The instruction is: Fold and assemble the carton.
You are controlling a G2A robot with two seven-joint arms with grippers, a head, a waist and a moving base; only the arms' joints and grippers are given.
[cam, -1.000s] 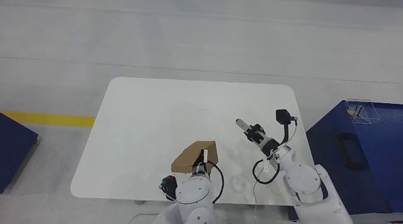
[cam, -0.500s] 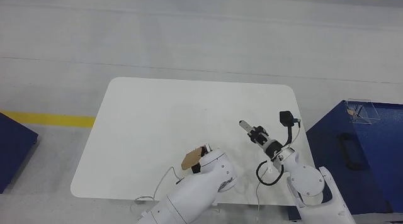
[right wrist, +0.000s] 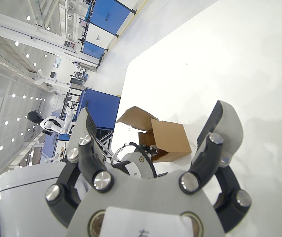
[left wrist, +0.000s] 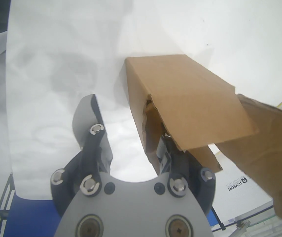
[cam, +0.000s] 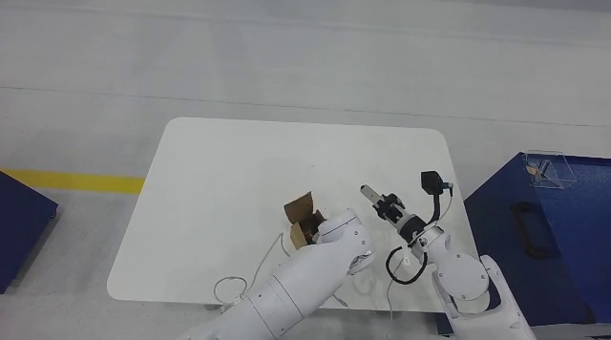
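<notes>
Brown carton (cam: 303, 218) on white table (cam: 229, 163) in bright hall (right wrist: 12, 50); left jaws, right jaws apart.

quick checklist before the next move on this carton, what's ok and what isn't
1. Left gripper grip on the carton: one finger is inside and one outside a side wall, with the jaws apart. Not ok.
2. Right gripper free: it is open and holds nothing. Ok.
3. Right gripper apart from the carton: a gap shows in the top view. Ok.
4. Carton on the table, away from its edges. Ok.
5. Flaps folded: at least one sticks out open. Not ok.
6. Carton bottom closed: it is hidden. Cannot tell.
</notes>
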